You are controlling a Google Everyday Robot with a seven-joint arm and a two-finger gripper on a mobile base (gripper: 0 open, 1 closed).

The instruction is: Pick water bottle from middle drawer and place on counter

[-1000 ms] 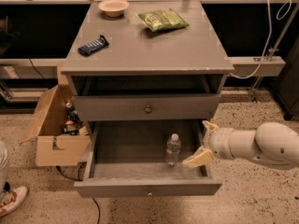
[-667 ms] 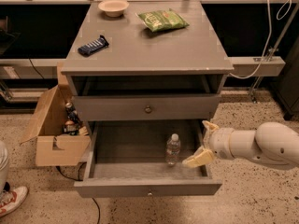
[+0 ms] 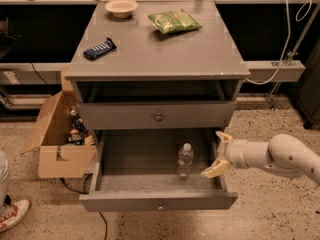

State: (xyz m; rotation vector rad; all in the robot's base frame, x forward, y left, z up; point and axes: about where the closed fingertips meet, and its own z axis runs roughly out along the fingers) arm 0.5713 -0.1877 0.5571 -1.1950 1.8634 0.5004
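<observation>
The water bottle [image 3: 184, 161] stands upright on the wood-grain floor of the open middle drawer [image 3: 158, 201], right of centre. My gripper [image 3: 219, 154] is at the drawer's right side, just right of the bottle and apart from it. Its two pale fingers are spread open, one high, one low, and hold nothing. The white arm reaches in from the right edge. The counter [image 3: 160, 51] is the grey top of the cabinet above.
On the counter lie a cream bowl [image 3: 122, 7], a green snack bag [image 3: 174, 21] and a dark blue bar [image 3: 99, 49]. A shut drawer front with a brass knob [image 3: 158, 117] sits above the open drawer. An open cardboard box [image 3: 57, 138] stands left of the cabinet. A shoe [image 3: 12, 215] is at bottom left.
</observation>
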